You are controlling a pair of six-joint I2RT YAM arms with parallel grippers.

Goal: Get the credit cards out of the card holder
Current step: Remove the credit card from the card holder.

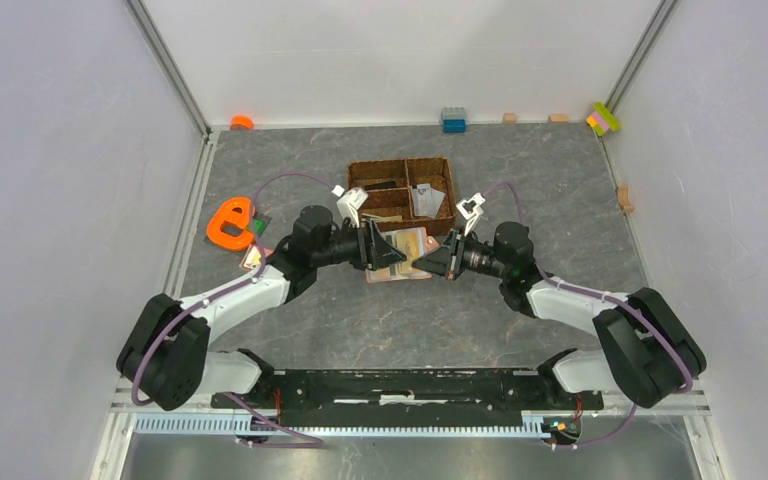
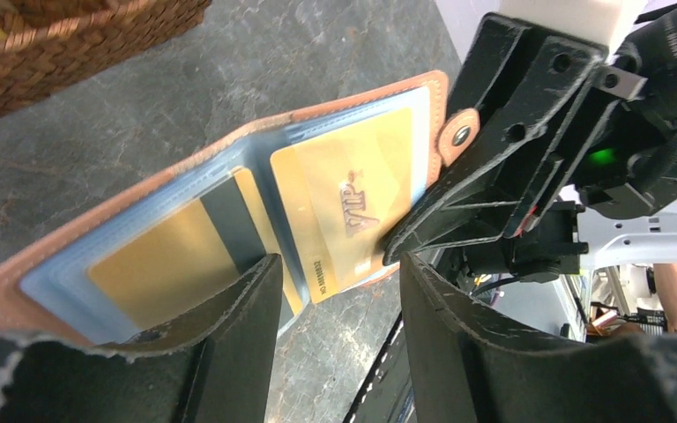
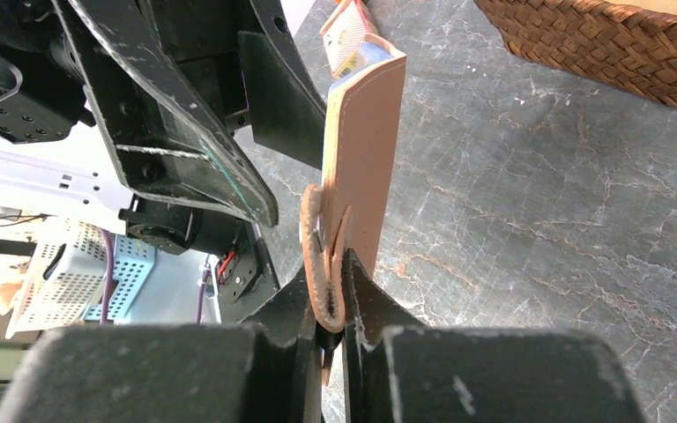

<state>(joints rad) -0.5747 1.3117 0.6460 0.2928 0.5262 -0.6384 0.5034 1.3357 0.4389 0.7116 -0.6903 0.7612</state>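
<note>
The salmon-pink card holder [image 2: 366, 99] is held open and tilted above the table, between both grippers [image 1: 408, 243]. In its clear sleeves sit a gold card marked VIP [image 2: 344, 203] and a second gold card [image 2: 159, 264], with a dark grey-blue strip [image 2: 229, 220] between them. My left gripper [image 2: 339, 291] is open just below the VIP card's lower corner, holding nothing. My right gripper [image 3: 331, 304] is shut on the holder's edge by the snap tab [image 2: 458, 134]. From the right wrist the holder [image 3: 361, 159] shows edge-on.
A brown woven divided basket [image 1: 400, 190] stands just behind the holder. An orange object [image 1: 230, 222] lies left of the left arm. Small coloured blocks [image 1: 453, 120] sit along the far wall. White walls enclose the table on three sides.
</note>
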